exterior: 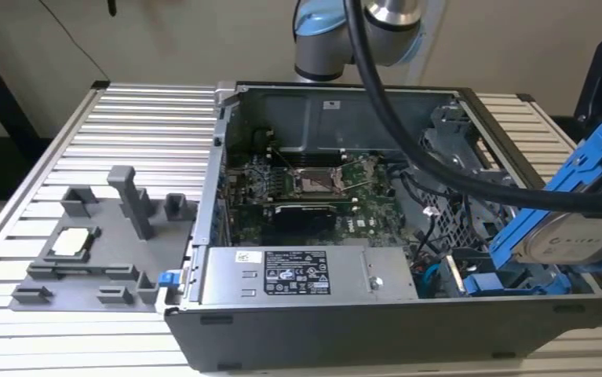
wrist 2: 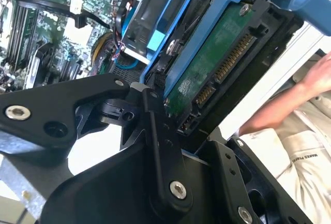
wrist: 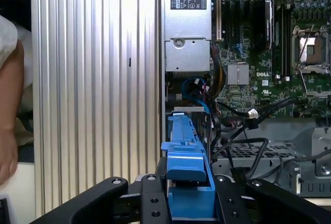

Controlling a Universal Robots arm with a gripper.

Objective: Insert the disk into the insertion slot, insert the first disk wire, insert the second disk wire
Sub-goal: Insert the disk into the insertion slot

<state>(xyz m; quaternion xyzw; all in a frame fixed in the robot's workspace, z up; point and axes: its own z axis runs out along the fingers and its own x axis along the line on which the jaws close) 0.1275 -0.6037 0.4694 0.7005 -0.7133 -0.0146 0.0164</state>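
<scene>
Holding, exterior view: the disk (exterior: 578, 228), silver-grey metal with a white label in a bright blue plastic carrier, hangs steeply tilted at the exterior view's right. Its low end is at the corner of the open case (exterior: 311, 330), by the blue rails of the insertion slot (exterior: 484, 281), and it is not lying flat in the slot.
Case, exterior view: grey sheet-metal box on the ribbed aluminium desk (exterior: 28, 157); green motherboard (exterior: 311, 188); boxy labelled power supply (exterior: 290, 275).
Hose, exterior view: thick black hose (exterior: 406, 133) curves across the case.
Fixture, exterior view: matte grey tray (exterior: 91, 251) with upright posts, at the exterior view's left.
Jaws, second wrist view: gripper (wrist 2: 191, 136), black bolted links, pinching the disk by its carrier. The disk's green circuit-board face and gold connector pins are turned to the camera.
Person, second wrist view: forearm and pale sleeve (wrist 2: 305, 105) beside the desk.
Jaws, first wrist view: clamped on either side of the blue carrier tab, with the disk seen edge-on above the case.
</scene>
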